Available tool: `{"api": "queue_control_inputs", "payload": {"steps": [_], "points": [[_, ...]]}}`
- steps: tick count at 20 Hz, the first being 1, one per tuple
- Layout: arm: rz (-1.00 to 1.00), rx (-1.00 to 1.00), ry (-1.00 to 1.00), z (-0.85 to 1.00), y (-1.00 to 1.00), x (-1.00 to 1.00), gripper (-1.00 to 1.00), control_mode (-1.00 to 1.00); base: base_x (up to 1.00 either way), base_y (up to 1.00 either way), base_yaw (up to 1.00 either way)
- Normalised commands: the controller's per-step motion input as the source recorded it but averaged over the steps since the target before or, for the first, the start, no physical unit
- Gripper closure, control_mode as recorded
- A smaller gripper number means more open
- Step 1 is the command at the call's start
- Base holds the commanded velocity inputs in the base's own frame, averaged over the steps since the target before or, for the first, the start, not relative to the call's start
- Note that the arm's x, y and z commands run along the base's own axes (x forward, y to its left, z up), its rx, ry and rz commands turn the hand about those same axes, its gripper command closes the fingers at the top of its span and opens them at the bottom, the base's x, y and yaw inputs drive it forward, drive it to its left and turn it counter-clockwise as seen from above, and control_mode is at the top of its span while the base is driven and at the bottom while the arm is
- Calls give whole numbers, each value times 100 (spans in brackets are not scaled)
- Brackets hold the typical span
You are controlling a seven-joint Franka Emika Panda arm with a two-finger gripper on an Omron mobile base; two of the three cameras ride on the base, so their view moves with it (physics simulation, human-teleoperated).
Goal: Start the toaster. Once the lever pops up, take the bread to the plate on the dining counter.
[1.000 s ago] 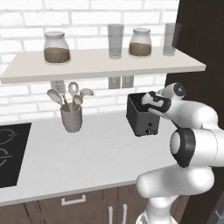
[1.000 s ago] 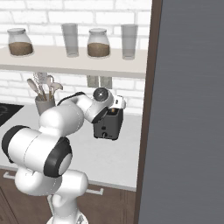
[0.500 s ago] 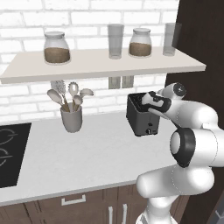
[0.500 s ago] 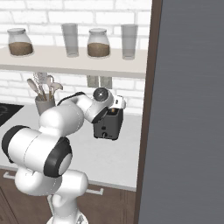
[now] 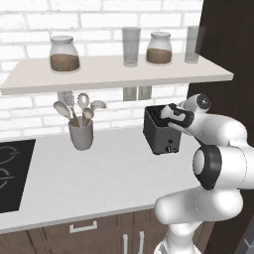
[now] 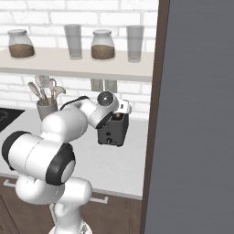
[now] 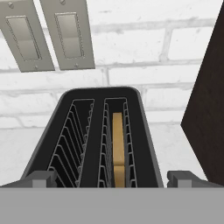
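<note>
Our gripper [image 7: 112,179] hangs wide open, empty, above the toaster [image 7: 94,140]; bread [image 7: 117,146] stands in the right slot.

A black toaster [image 5: 159,133] sits on the pale tabletop [image 5: 89,183] by the brick wall. The white arm bends over its right side. A grey cup [image 5: 81,135] of spoons stands to its left. Two jars and two glasses sit on the shelf [image 5: 114,74] above.
</note>
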Motion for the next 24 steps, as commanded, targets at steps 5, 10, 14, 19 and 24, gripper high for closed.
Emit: {"api": "queue_control_inputs", "payload": {"steps": [5,10,14,19,24], "points": [[0,0,0,0,0,0,-100,-100,0,0,0],[0,0,0,0,0,0,-100,-100,0,0,0],[0,0,0,0,0,0,-100,-100,0,0,0],[0,0,0,0,0,0,-100,-100,0,0,0],[0,0,0,0,0,0,-100,-100,0,0,0]]}}
